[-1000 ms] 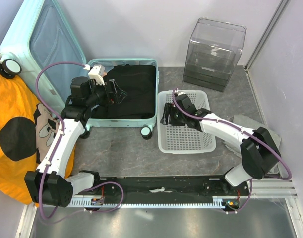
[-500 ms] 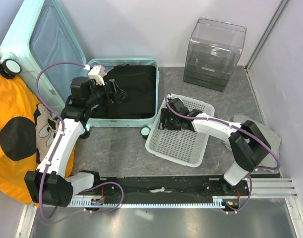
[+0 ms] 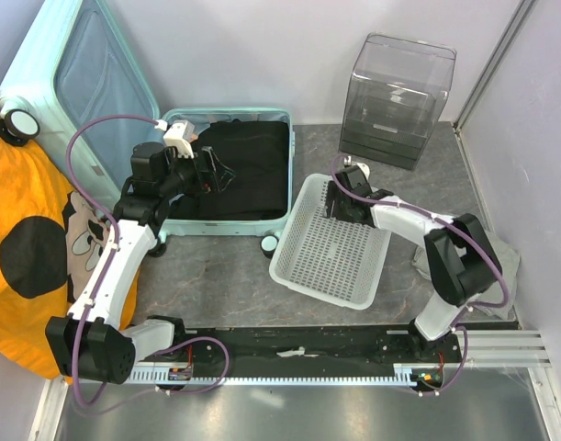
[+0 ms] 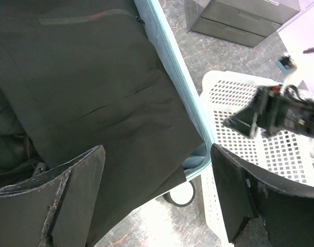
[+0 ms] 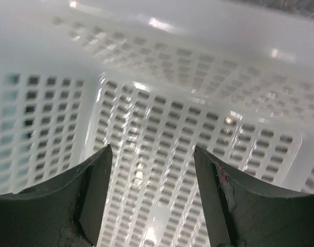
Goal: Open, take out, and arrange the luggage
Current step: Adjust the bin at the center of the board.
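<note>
A: Over at the far left, the luggage [image 3: 230, 223] is lying open, with black clothing [image 3: 248, 156] inside. Left gripper [image 3: 208, 174]?
B: It's hovering over that clothing, jaws spread wide, gripping nothing.
A: And the right gripper [image 3: 341, 195]?
B: It's pointing into the white basket [image 3: 294, 276], fingers parted, holding nothing.

Overhead camera: fixed above and behind the arm bases, looking steeply down on the whole surface [image 3: 216, 276]. Left wrist camera: close over the open suitcase [image 4: 173, 72], facing across its rim to the white basket [image 4: 290, 164]; both also appear overhead. Right wrist camera: very near, facing the basket's mesh wall.
</note>
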{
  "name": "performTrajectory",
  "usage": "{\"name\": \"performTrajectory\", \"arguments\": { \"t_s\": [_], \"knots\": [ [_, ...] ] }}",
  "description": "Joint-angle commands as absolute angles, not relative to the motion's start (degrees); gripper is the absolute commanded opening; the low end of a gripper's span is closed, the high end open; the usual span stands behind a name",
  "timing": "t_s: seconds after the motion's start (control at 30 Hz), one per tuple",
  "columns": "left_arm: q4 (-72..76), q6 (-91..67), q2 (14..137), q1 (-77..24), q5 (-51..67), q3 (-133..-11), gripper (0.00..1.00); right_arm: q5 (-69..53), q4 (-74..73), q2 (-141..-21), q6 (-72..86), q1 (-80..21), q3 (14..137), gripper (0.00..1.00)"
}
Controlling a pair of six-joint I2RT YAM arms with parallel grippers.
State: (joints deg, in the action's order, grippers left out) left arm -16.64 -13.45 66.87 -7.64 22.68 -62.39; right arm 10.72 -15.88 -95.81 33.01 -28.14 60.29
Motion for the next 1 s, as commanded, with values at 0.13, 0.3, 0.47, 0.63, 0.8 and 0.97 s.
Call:
{"name": "performTrajectory", "arguments": {
  "t_s": [0.13,0.3,0.47,0.63,0.8,0.97],
  "knots": [
    [-15.8,-12.8,65.5,-7.9,22.3,-62.4,0.9,11.4,-5.6,-111.0,28.5,-24.6,71.6,0.75],
    [-15.7,-12.3,65.3,-8.0,21.5,-62.3,0.9,11.2,-5.0,-119.3,23.5,-23.8,82.6,0.76],
    [-15.7,-12.2,65.2,-8.0,21.2,-62.3,0.9,11.0,-5.5,-123.9,23.7,-23.3,87.4,0.76],
    [-15.7,-12.5,65.8,-8.0,21.8,-62.3,0.9,11.9,-5.1,-127.5,27.9,-23.3,91.3,0.76],
    [-15.7,-12.7,65.9,-8.0,22.0,-62.3,0.9,14.8,-3.5,-130.2,33.3,-23.2,93.5,0.76],
    [-15.7,-12.7,65.7,-8.1,21.9,-62.3,0.9,17.5,-2.7,-131.5,38.1,-23.2,94.8,0.76]
  ]
}}
